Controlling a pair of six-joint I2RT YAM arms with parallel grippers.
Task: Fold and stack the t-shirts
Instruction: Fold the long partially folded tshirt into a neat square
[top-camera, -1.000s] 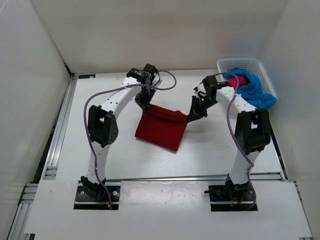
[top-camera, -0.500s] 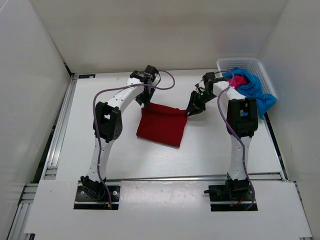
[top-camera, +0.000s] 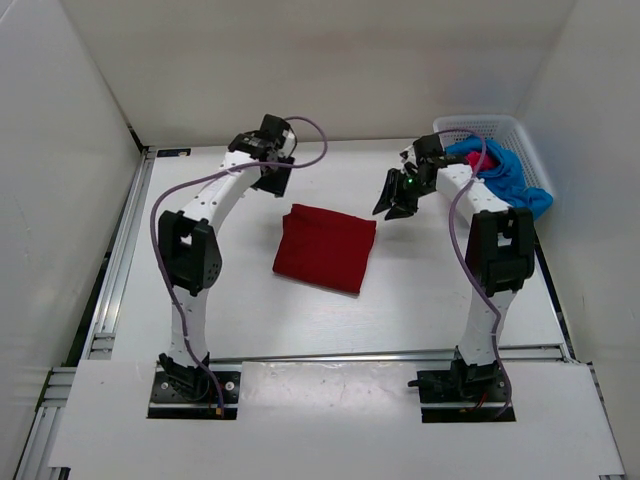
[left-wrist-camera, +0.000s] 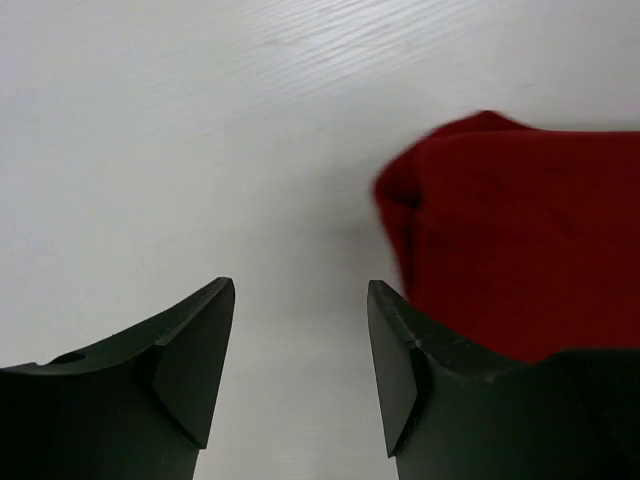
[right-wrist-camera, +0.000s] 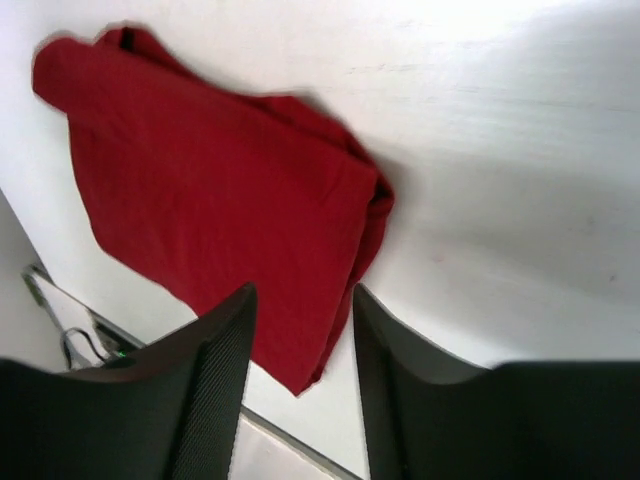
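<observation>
Plainly, the red shirt (top-camera: 325, 248) lies folded flat at the middle of the table (top-camera: 420, 300). It is a near-square packet with no clear long axis, its far edge running left to right and a little askew. Beyond that edge both claws hang clear of it: the left gripper (left-wrist-camera: 300, 292) off the far left corner, the right gripper (right-wrist-camera: 303, 295) off the far right corner. Each has its fingers apart with nothing between them. Farther off, in the far right corner, the basket (top-camera: 450, 128) holds the blue shirt (top-camera: 510, 178), which spills over its near rim, and the pink shirt (top-camera: 480, 160) bunched against it. The next move, I judge, is a reach for the red shirt's far corners. The blue and pink shirts lie right of and just behind the right gripper, so that arm is much the nearer. Only the top view shows the basket — the wrist views give instead the empty gaps and, from the right, the layered fold at the packet's corner.
</observation>
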